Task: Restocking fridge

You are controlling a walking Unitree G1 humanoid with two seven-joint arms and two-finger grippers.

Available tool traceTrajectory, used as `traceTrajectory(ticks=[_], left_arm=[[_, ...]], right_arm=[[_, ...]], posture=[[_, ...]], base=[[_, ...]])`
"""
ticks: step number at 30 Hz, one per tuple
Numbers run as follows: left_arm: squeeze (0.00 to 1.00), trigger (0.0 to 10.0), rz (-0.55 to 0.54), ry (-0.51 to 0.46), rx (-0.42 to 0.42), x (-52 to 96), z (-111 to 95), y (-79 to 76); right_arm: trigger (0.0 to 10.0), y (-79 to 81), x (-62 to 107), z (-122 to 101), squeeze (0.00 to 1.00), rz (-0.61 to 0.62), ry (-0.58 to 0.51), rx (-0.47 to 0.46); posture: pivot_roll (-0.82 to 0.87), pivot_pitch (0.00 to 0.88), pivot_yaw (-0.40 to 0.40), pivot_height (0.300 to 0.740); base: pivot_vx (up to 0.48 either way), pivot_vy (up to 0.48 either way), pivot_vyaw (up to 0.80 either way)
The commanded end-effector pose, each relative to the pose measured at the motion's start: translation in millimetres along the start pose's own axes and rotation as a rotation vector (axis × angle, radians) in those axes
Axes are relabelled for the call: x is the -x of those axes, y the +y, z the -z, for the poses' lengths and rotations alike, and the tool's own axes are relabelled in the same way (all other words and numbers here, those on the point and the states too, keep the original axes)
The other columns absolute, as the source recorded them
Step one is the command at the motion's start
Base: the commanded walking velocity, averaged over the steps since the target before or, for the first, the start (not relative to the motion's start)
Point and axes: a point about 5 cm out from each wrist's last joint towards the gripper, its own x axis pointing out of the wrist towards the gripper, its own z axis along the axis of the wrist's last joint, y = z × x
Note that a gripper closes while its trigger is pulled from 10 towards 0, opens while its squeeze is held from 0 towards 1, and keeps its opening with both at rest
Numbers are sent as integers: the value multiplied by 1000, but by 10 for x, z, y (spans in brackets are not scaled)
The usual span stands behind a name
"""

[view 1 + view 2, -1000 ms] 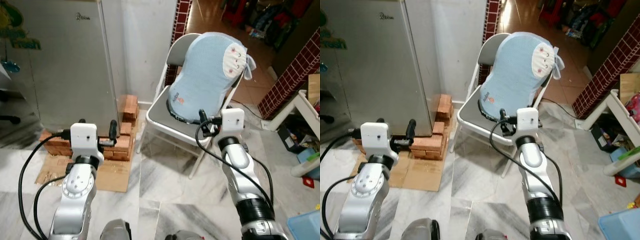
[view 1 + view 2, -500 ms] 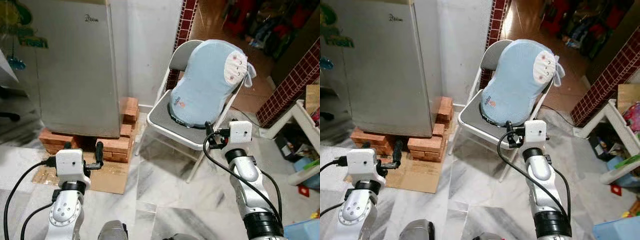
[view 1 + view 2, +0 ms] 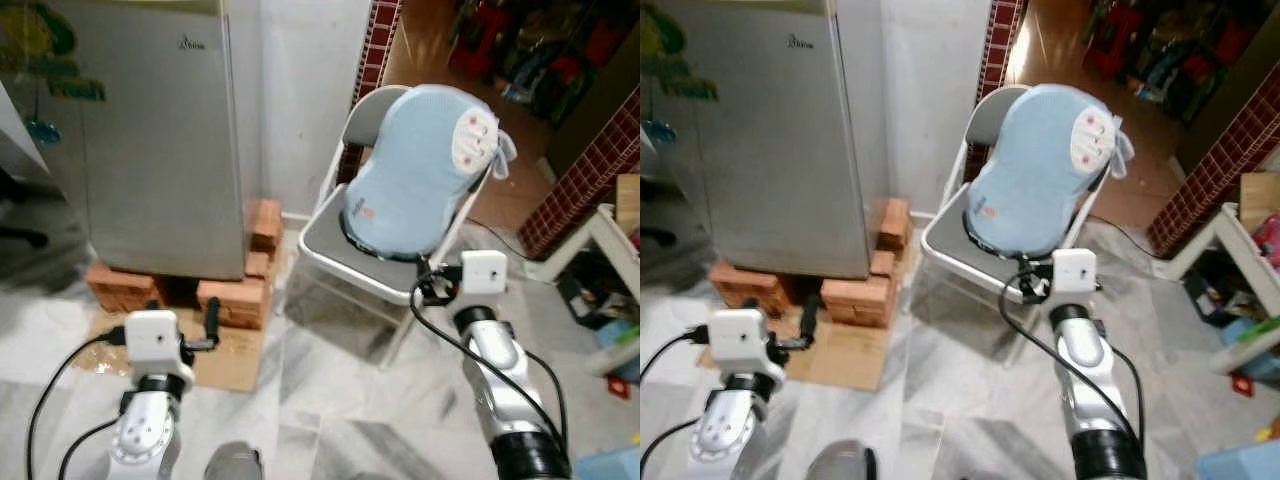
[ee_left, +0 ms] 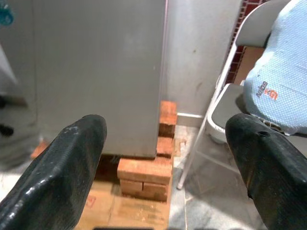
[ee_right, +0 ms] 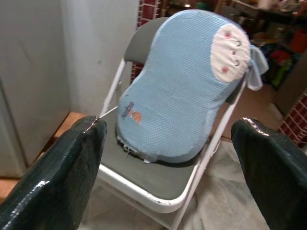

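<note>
Item: fridge, silver, door closed, standing at 11 o'clock in the head views. It is resting on stacked bricks over flattened cardboard, apparently to keep its base off the marble floor. Coloured stickers are showing on the door near its edge at 9 o'clock.

Item: left gripper, hanging low at 7 o'clock, fingers spread wide and holding nothing, pointing toward the fridge's lower corner and the bricks.

Item: right gripper, held forward at 4 o'clock, fingers likewise parted and empty, facing the chair.

Judgement: with both tools carrying nothing and the door shut, the restocking appears to be at an approach stage; no goods for stocking are identifiable in these views.

Item: folding chair, white frame, grey seat, standing just beside the fridge at 1 o'clock. A light-blue cushion is leaning against its backrest.

Item: red-tiled pillar, rising behind the chair at 12 o'clock.

Obstruction note: the chair is crowding the fridge's side and could hinder the right arm's reach. Clutter is lying at 3 o'clock, too blurred to catalogue.
</note>
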Motion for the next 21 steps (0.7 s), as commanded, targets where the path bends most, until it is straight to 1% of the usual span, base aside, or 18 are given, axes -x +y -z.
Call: traceTrajectory(ticks=[1,2,4,9,12,17,21], left_arm=[[0,10000,7,-5,-22,-68,-32,8],[0,10000,7,-13,-25,-100,-53,2],[0,10000,11,-21,-23,-114,-68,-5],[0,10000,3,-29,-29,-118,-69,-3],[0,10000,0,-26,-18,-126,-63,-1],[0,10000,-4,-20,-2,-148,-59,-4],[0,10000,4,-11,4,-171,-43,-35]], right_arm=[[10000,-16,-55,-71,0,11,-20,-1],[10000,-13,-78,-84,0,11,-23,2],[10000,-6,-95,-88,0,10,-22,0],[10000,19,-132,-107,0,1,-26,4],[10000,30,-160,-120,0,-3,-27,4],[10000,31,-179,-138,0,-7,-34,9],[10000,1,-178,-142,0,-1,-37,12]], posture=[[106,0,-65,740],[106,0,-65,740],[113,0,-71,740],[119,0,-77,740],[119,0,-80,740],[110,0,-80,740],[97,0,-75,740]], base=[[0,476,-800],[0,476,-800],[0,476,-800],[0,476,-800],[0,476,-800],[0,476,-800],[0,469,-800]])
